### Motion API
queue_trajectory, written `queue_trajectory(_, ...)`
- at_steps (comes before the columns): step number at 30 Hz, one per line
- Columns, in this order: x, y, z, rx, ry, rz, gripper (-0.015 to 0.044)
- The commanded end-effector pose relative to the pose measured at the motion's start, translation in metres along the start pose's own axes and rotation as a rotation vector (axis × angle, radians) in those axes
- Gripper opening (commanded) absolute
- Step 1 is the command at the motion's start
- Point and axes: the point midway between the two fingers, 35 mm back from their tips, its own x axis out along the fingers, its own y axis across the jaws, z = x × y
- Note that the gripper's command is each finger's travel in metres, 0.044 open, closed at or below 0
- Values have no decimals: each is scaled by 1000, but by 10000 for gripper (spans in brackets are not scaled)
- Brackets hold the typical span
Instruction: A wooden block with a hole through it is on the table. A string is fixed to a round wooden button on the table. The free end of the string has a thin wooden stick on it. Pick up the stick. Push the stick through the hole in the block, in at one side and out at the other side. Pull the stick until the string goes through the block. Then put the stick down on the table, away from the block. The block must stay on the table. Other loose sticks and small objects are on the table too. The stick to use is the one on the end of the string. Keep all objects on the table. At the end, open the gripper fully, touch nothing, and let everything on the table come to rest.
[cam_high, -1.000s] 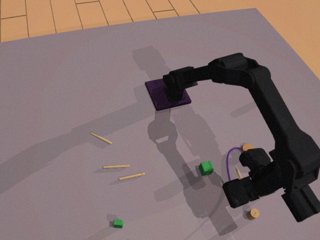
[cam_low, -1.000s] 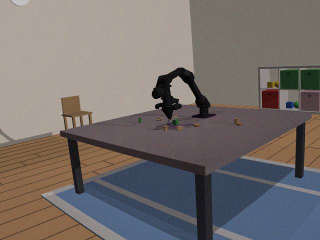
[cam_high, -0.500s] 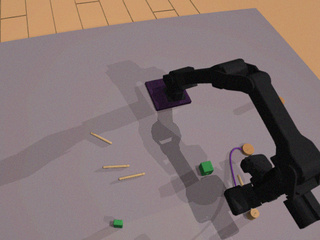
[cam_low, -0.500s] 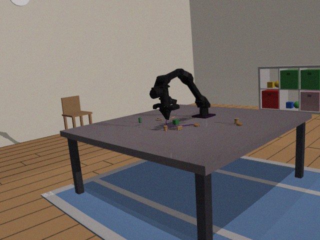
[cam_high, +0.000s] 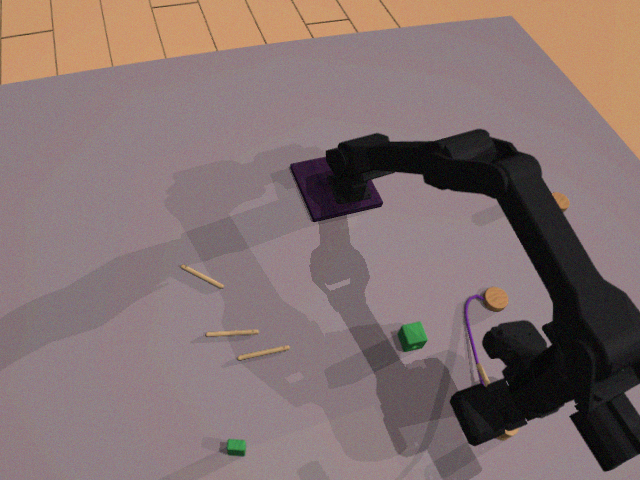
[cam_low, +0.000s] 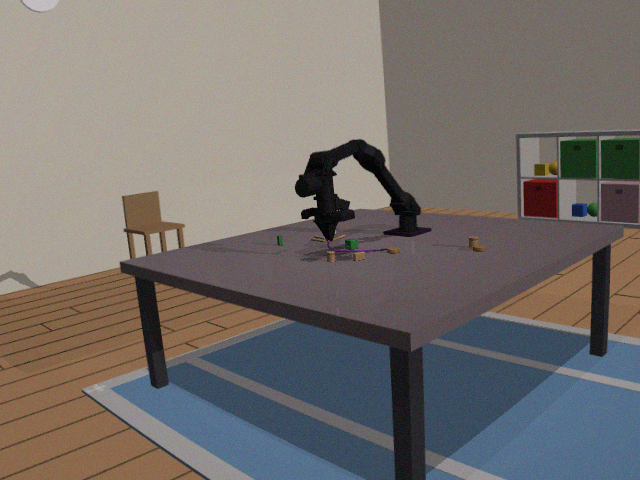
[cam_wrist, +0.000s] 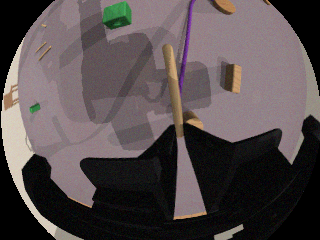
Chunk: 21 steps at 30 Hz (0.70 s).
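The stick (cam_high: 482, 374) (cam_wrist: 173, 90) is gripped in the nearly closed gripper (cam_low: 330, 239) (cam_wrist: 179, 128), raised above the desk (cam_high: 155, 129) (cam_low: 289, 279) (cam_wrist: 265, 115); threading through the green block (cam_high: 412, 336) (cam_low: 351, 243) (cam_wrist: 118, 15), pulling and release remain to be done.

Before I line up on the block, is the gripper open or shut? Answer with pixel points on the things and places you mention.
Shut on the stick (cam_high: 482, 374) (cam_wrist: 172, 87): the wrist view shows its end pinched between the fingertips.

Gripper (cam_high: 480, 387) (cam_low: 330, 239) (cam_wrist: 179, 128) closed, pointing down at the end of 1 arched arm (cam_high: 542, 222) (cam_low: 356, 147).
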Motion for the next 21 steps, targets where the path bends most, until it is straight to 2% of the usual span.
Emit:
queue_trajectory(1,-1,2,-6,-5,17,6,0)
queue_trajectory(21,-1,8,-24,-7,67,10,0)
